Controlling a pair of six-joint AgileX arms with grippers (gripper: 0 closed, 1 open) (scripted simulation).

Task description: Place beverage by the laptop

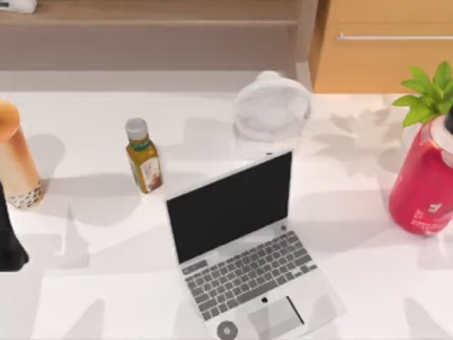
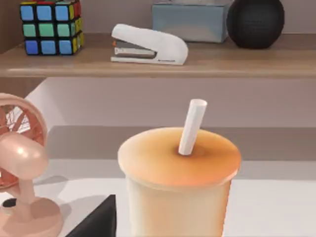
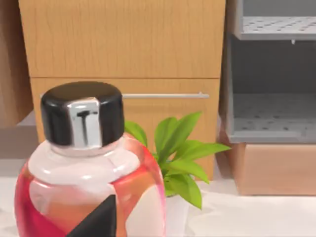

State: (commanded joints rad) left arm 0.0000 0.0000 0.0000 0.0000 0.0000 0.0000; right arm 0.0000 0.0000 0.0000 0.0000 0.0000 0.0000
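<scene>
I'm at the approach step. The beverage (image 1: 15, 159) stands at the worktop's far left, well apart from the laptop (image 1: 244, 244). My left claw's state I cannot tell; next comes closing around the cup.

**Markings: almost nothing legible**

Small yellow-green bottle (image 1: 144, 156), left of centre in the top view: label printed, wording too small to read.
Big red bottle (image 1: 422, 181), right edge: a pale mark low on its side, unreadable.
Laptop (image 1: 244, 248): a small dark logo below the keys and a round sticker at the front corner, no readable text.
Stapler (image 2: 148, 45), on the shelf in the left wrist view: a faint line of print, illegible.
</scene>
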